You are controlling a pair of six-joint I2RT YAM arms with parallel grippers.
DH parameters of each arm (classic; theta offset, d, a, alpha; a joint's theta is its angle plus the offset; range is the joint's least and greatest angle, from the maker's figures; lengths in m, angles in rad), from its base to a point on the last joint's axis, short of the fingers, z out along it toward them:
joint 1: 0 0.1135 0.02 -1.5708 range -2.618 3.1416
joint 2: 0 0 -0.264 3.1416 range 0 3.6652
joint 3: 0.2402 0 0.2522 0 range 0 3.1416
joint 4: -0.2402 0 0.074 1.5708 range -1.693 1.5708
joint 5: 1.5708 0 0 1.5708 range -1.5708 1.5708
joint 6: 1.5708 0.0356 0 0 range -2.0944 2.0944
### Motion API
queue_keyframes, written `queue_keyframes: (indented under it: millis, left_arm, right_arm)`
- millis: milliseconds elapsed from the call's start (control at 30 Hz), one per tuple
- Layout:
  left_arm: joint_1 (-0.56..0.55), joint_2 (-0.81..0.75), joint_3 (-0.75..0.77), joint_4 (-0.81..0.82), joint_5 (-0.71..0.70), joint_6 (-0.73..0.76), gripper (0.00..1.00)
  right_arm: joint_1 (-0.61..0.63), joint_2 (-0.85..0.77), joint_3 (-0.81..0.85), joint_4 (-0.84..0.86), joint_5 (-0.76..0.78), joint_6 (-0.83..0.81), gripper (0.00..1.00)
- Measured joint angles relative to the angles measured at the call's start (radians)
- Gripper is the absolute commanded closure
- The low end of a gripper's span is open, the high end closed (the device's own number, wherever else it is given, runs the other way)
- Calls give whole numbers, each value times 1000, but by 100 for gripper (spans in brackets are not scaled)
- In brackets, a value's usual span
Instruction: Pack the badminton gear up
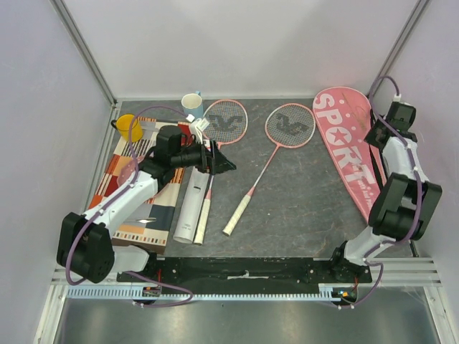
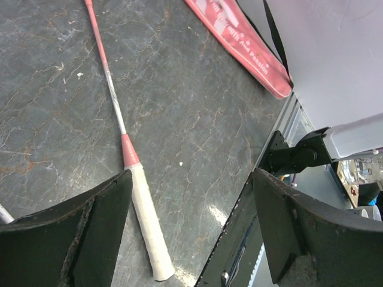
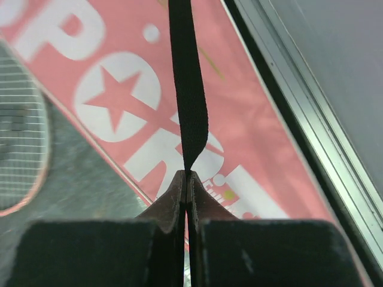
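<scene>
Top external view is showing a striped mat [image 1: 125, 208] lying at far left, with a yellow mug [image 1: 129, 127] sitting at its twelve o'clock end. A long white tube [image 1: 188, 215] is lying just beside the mat's three o'clock edge. The first pink-framed racket [image 1: 226, 122] is resting alongside the tube, its head pointing toward twelve o'clock. The left gripper [image 1: 221, 163] is hovering over that racket's shaft, and in the left wrist view its fingers [image 2: 102, 227] are standing wide apart, gripping nothing. The second pink-framed racket [image 1: 290, 125] is lying at the gripper's three o'clock, its handle slanting toward seven o'clock. The pink "SPORT" racket bag [image 1: 348, 150] is stretching along the table's right side. The right gripper [image 3: 187, 176] is pinching the bag's black strap [image 3: 187, 89], fingers fully closed, above the bag's one o'clock edge.
</scene>
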Motion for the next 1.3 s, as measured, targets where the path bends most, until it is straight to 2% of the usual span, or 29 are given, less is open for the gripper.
queue_keyframes:
  millis: [133,267,433,633,733,833,933,1000,1100,1300]
  left_arm:
    - [-19,6,0,35,3,-28,15]
    - [-59,53,27,48,2,-106,15]
    - [-190,136,95,103,-4,-197,4]
    - [-308,253,222,196,-40,-238,2]
    - [-354,323,315,186,-116,-188,8]
    - [-438,381,423,125,-275,-49,14]
    - [-513,403,482,65,-420,66,16]
    - [-559,405,499,30,-502,134,13]
    - [-599,405,501,10,-605,203,2]
    - [-639,441,554,-51,-770,277,1]
  right_arm:
    - [7,-145,0,-24,-93,40,100]
    - [44,-222,0,-48,-179,81,100]
    - [108,-272,-13,-21,-344,196,100]
    - [171,-333,-103,58,-493,320,100]
    - [179,-362,-143,77,-547,360,100]
    - [179,-388,-183,104,-589,386,100]
    - [180,-413,-219,110,-614,400,100]
    - [180,-436,-243,109,-631,405,100]
    - [180,-464,-254,105,-642,404,100]
    - [180,-539,-276,85,-642,402,100]
